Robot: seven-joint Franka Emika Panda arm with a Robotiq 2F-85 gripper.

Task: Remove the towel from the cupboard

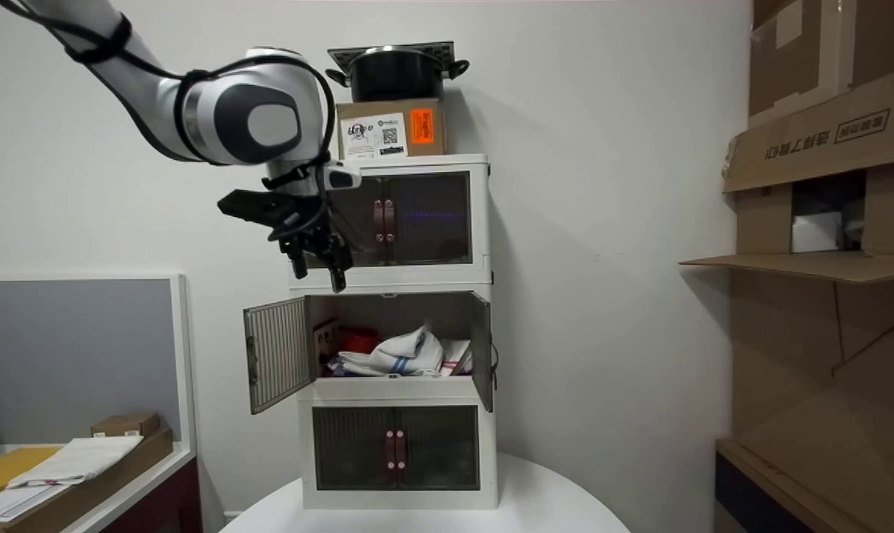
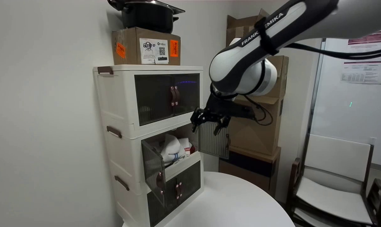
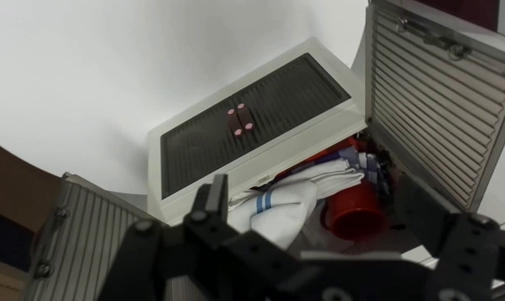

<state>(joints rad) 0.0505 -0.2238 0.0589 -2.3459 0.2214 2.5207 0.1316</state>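
A white towel with blue stripes (image 1: pixel 411 355) lies bunched in the open middle compartment of the white cupboard (image 1: pixel 343 392). The towel also shows in an exterior view (image 2: pixel 171 149) and in the wrist view (image 3: pixel 281 211). A second white cloth with red stripes (image 2: pixel 185 145) lies beside it. My gripper (image 1: pixel 318 278) is open and empty, in front of the cupboard and above the middle compartment's opening. It also shows in an exterior view (image 2: pixel 205 130). In the wrist view the fingers (image 3: pixel 313 188) are spread apart, with the towel seen beyond them. The towel's underside is hidden.
Both middle doors stand open, a ribbed door (image 1: pixel 277 355) and its opposite door (image 1: pixel 482 352). A red mug (image 3: pixel 357 213) and a checkered cloth (image 3: pixel 371 167) are inside. A cardboard box (image 1: pixel 391 126) and black pot (image 1: pixel 395 74) sit on top. The cupboard stands on a white table (image 2: pixel 237 201).
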